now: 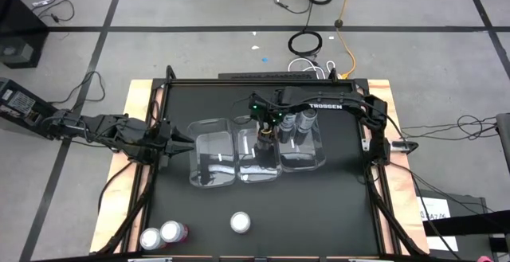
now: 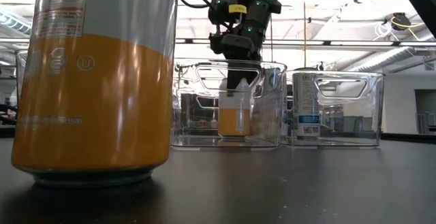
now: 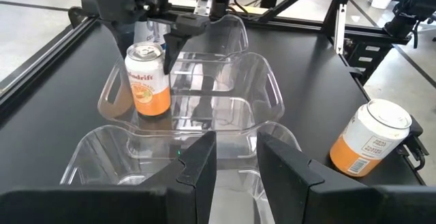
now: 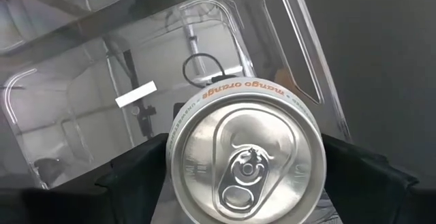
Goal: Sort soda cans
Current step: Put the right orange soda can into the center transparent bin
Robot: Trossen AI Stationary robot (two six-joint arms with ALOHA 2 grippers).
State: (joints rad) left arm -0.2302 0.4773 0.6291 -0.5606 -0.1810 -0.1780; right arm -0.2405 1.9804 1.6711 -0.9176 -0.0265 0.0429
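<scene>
Nearest the low camera: an orange can (image 2: 95, 81) stood upright on the black table (image 2: 272, 183), filling that picture's left side; the high view showed it as a lone silver top (image 1: 240, 223) near the table's front edge.
Right gripper (image 4: 245, 166): its fingers sat on either side of a second orange can (image 4: 246, 154), one dark finger (image 4: 136, 166) close against each flank; whether they pressed it could not be told.
Held can's place: upright inside the middle bin (image 1: 256, 157) of three clear bins, its base on the bin floor in the low view (image 2: 234, 112).
Wrist detail: only the right wrist view read "mango orange" on the can's rim and showed the pull tab.
Left wrist detail: that view showed the can's (image 3: 148, 79) label side, with the right gripper (image 3: 158, 30) above it.
Left gripper (image 3: 236, 166): it hung at the left bin's (image 1: 212, 158) outer end, fingers parted with nothing between them.
Right bin (image 1: 303, 144): two grey cans (image 1: 296, 124) stood inside, seen from above; the low view showed one (image 2: 308, 112) through the clear wall.
Front left corner: two pink cans (image 1: 162, 235) stood touching each other.
Around: cables lay on the floor beyond the table.
</scene>
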